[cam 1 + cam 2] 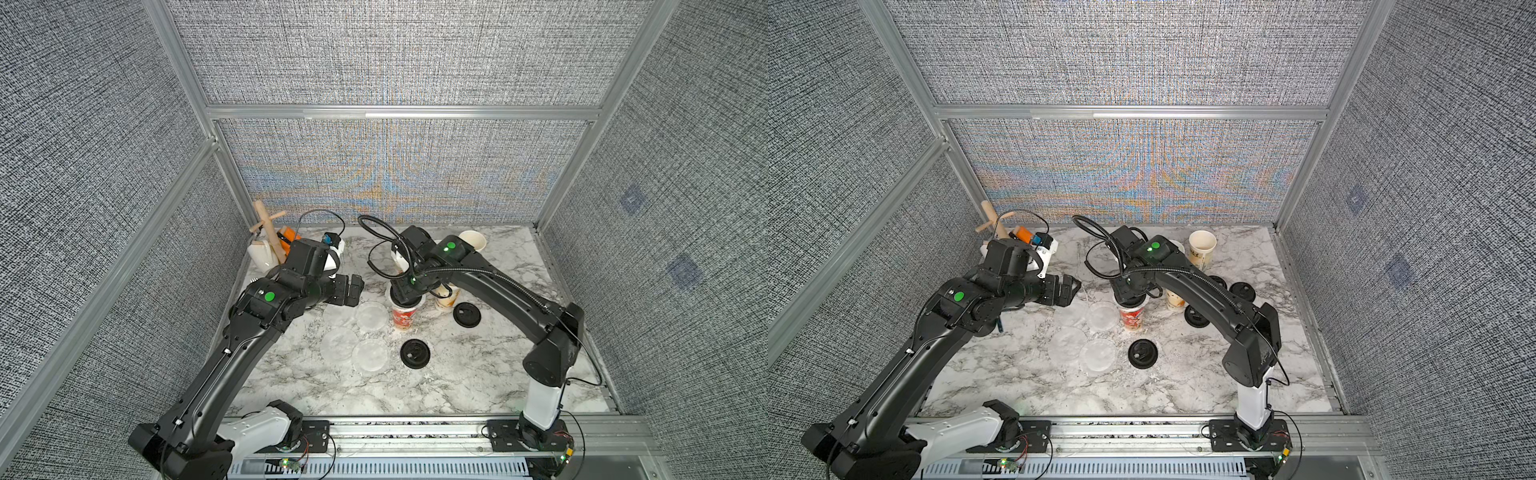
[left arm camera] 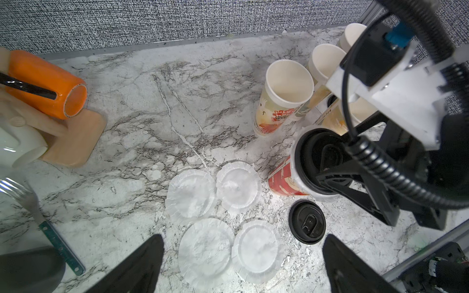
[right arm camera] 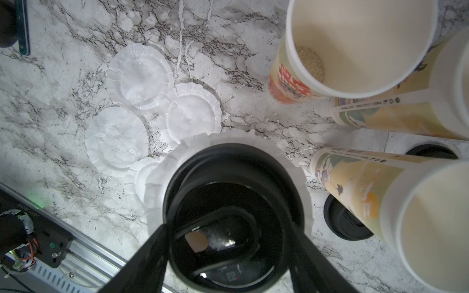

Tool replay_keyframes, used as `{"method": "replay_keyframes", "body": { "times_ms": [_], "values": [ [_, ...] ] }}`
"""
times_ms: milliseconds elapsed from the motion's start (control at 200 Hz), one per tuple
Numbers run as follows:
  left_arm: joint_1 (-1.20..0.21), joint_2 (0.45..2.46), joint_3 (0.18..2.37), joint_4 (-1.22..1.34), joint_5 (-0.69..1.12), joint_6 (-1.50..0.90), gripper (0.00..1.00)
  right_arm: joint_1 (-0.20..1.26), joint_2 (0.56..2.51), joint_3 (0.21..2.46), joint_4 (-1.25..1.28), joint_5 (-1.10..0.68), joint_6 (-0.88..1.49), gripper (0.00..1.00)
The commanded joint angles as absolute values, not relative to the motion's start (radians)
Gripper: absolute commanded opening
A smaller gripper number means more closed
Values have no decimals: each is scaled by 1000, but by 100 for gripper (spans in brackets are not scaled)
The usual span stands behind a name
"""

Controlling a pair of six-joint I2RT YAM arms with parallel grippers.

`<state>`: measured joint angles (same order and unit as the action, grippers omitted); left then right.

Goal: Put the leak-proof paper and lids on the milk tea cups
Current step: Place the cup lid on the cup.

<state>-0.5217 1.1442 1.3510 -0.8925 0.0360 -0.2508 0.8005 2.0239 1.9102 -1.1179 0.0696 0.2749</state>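
Marble-pattern tabletop [image 1: 478, 374], with grey woven wall panels [image 1: 395, 54] on an aluminium frame [image 1: 399, 112] all round. Your right claw [image 3: 228, 241] was clamped on a black round plastic lid [image 3: 228, 200] at the mouth of the red-orange printed paper cup [image 2: 284, 180]. One thin translucent whitish film disc [image 3: 162, 187] sat between lid and cup mouth, its frilled edge sticking out all round. Four more film discs [image 2: 190, 196] lay flat on the marble below your left claw [image 1: 350, 291], which hung spread wide, gripping nothing. Beige printed cups [image 2: 286, 86] stood just beyond the right claw, mouths open. The lid marking looked like "P2". The cup print was too small to read.
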Motion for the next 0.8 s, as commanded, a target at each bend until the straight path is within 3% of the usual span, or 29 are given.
{"method": "replay_keyframes", "body": {
  "times_ms": [0, 796],
  "values": [
    [-521, 1141, 1349, -889, 39, -245, 99, 802, 2022, 1904, -1103, 62, 265, 71],
    [-519, 1137, 1345, -889, 39, -243, 99, 802, 2013, 1932, -1114, 67, 270, 73]
  ]
}}
